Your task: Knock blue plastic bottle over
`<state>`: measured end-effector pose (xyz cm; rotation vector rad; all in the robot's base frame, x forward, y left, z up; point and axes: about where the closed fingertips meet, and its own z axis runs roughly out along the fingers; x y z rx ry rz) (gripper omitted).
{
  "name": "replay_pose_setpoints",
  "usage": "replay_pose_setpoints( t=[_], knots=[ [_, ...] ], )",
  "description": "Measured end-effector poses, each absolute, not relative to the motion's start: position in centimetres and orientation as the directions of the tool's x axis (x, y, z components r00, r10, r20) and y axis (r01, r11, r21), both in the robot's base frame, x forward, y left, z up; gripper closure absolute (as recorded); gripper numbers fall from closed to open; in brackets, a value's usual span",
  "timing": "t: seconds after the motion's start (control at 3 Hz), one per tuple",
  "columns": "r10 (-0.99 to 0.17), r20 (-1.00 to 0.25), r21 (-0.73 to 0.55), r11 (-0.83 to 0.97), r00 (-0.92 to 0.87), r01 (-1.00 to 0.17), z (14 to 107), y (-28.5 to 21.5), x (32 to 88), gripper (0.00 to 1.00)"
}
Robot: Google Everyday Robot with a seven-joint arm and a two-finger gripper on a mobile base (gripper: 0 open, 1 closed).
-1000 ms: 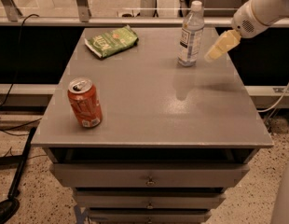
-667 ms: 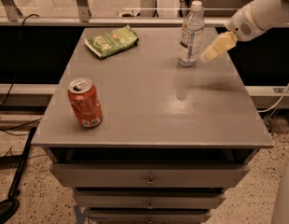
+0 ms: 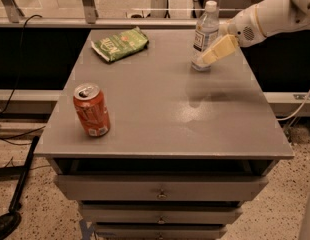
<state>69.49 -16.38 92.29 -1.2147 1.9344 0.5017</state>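
Worktop (image 3: 160, 114): grey cabinet top with drawers (image 3: 160, 186) below; it carries everything listed here.

Arm (image 3: 267, 16): white, reaching in from my upper right over the far right corner. It has swung leftward since a second ago.

Green snack bag (image 3: 120, 44): lying flat at the far left, well apart from the arm and unmoved.

Blue plastic bottle (image 3: 207, 26): upright at the far right, white cap on, standing where it stood before. Not yet knocked over.

Orange soda can (image 3: 91, 110): upright near the front left edge, well clear of my line.

End effector (image 3: 217, 50): pale yellow, angled down and left. Earlier it hung just beside the bottle on the right; now it overlaps the bottle's middle and looks to be touching it or nearly so. Apart or together, I cannot tell.

I judge the push is just beginning: contact sits about mid-height, so the bottle may tip rather than slide. Nothing stands in its falling path leftward.
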Motion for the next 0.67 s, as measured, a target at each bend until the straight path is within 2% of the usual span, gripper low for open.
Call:
replay_pose_setpoints(
  t=[0.67],
  knots=[
    [-0.550,-0.827,-0.075,0.316,-0.118,-0.946,95.2,-10.1,66.6,0.00]
  ],
)
